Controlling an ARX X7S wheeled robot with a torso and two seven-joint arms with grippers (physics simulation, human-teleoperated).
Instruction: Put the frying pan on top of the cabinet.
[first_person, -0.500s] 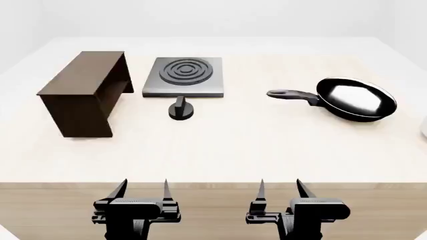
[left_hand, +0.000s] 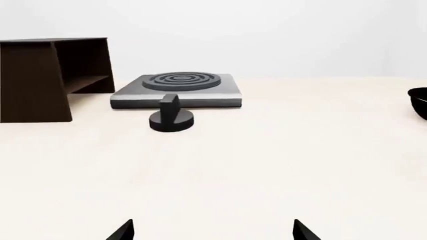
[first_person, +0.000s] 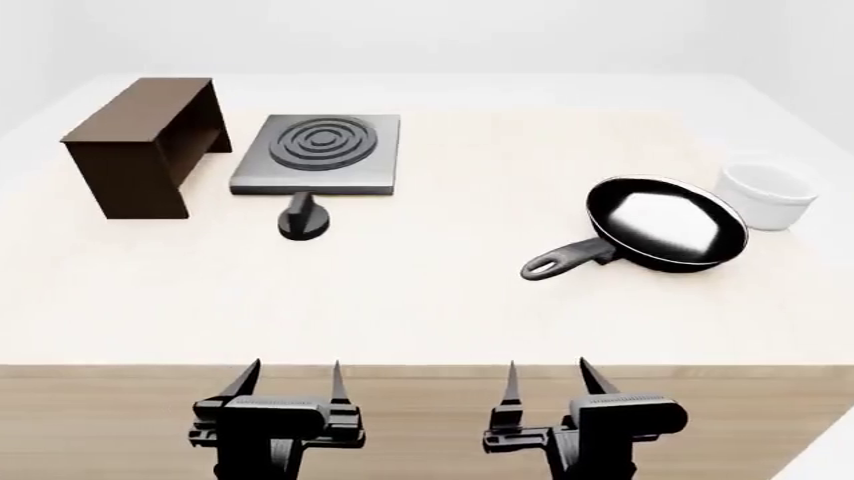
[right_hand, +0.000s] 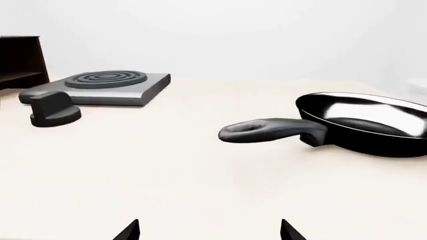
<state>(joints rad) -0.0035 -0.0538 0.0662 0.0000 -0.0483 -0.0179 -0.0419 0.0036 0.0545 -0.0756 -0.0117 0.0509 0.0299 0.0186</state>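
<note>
Since half a second ago my head view has shifted: the cabinet (first_person: 139, 146), burner plate (first_person: 318, 152) and knob (first_person: 303, 217) all sit further left in frame, the cabinet also further away, the frying pan (first_person: 665, 223) now shows with its handle (first_person: 567, 258) pointing near-left instead of straight left, and a white bowl (first_person: 765, 194) has come into view beyond it.

Working left to right: the cabinet stands at the far left of the table (first_person: 427, 300), its flat top bare, so nothing of the task is done yet as far as I can judge. The burner plate is just right of it, the knob just nearer. My left end effector (first_person: 290, 385) hangs at the near edge, fingers spread, gripping nothing. My right end effector (first_person: 547, 382) is likewise open and empty, also at the near edge. The pan rests on the table at the right, well apart from the cabinet, with the bowl just beside its far right rim. Left to do: reach, grasp, carry across, set down.

From the left wrist I only catch a sliver of the pan at the frame edge. From the right wrist the pan's right rim is cut off and the cabinet shows as a corner. I can see into the cabinet's open side.
</note>
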